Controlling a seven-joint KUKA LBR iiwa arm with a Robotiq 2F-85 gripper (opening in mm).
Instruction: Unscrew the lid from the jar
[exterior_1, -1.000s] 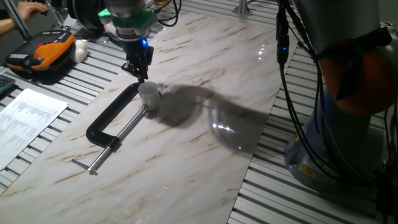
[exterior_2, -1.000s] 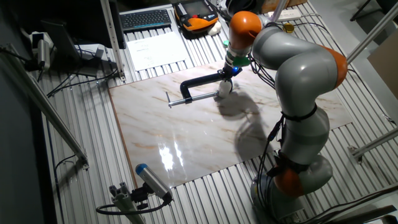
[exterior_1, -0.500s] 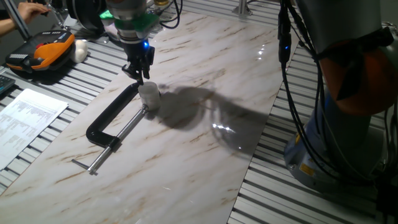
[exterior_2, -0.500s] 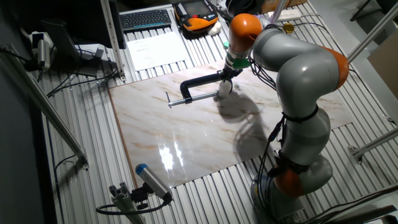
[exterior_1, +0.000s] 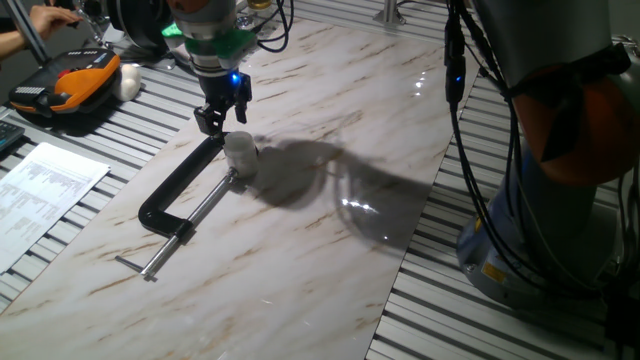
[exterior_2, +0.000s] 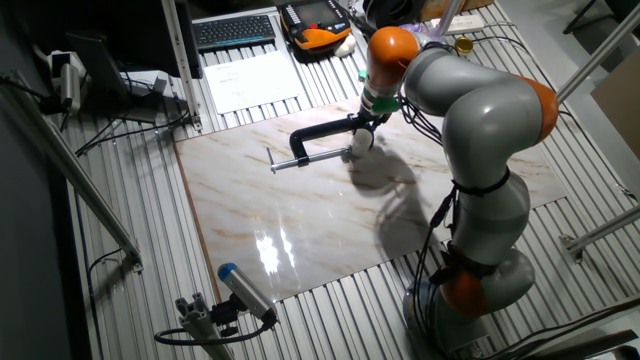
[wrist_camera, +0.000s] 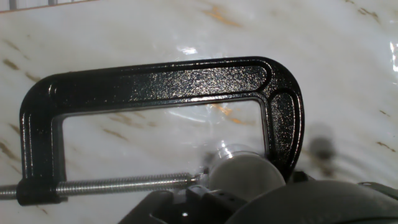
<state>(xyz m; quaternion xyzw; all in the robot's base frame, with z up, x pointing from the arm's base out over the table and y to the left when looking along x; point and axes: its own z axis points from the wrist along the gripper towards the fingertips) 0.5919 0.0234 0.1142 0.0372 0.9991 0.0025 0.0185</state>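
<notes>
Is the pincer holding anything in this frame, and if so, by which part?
Nothing is held. The pincer hangs above the lid of the jar, apart from it. The jar itself sits gripped in the black C-clamp.

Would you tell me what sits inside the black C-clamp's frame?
The jar, capped by the lid, sits between the C-clamp screw tip and its fixed end. Elsewhere bare marble table shows through. The claw body covers the jar's lower side in the hand view.

A glossy black C-clamp (wrist_camera: 168, 84) lies on a white marble-patterned surface (exterior_1: 330, 250) streaked with tan veins; white lid (exterior_1: 238, 143).
</notes>
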